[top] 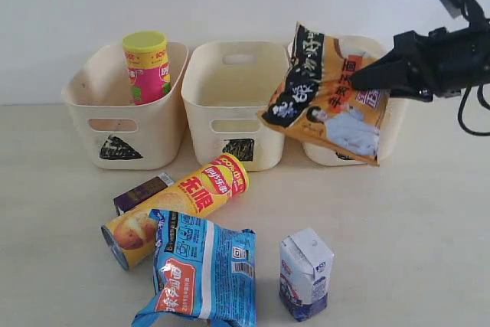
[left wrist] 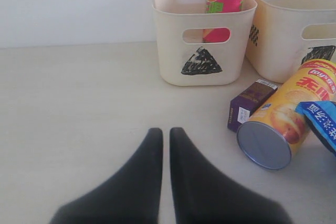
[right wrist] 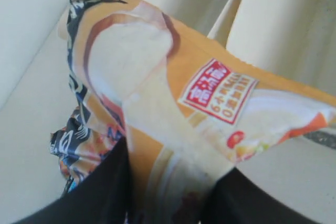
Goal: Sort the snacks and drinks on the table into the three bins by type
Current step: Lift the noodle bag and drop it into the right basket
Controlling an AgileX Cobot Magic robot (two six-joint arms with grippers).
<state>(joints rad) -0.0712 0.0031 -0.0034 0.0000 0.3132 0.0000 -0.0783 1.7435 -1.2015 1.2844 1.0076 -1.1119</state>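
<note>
My right gripper is shut on the orange-black bag, which hangs tilted in front of the right bin; the bag fills the right wrist view. The pink tube stands in the left bin. The middle bin looks empty. On the table lie the yellow-orange tube, the purple carton and the blue bag; the white-and-blue carton stands upright. My left gripper is shut, empty, over bare table left of the purple carton.
A pale wall runs just behind the bins. The yellow-orange tube's metal end faces my left gripper, with the blue bag lying across it. Bare tabletop stretches right of the white-and-blue carton.
</note>
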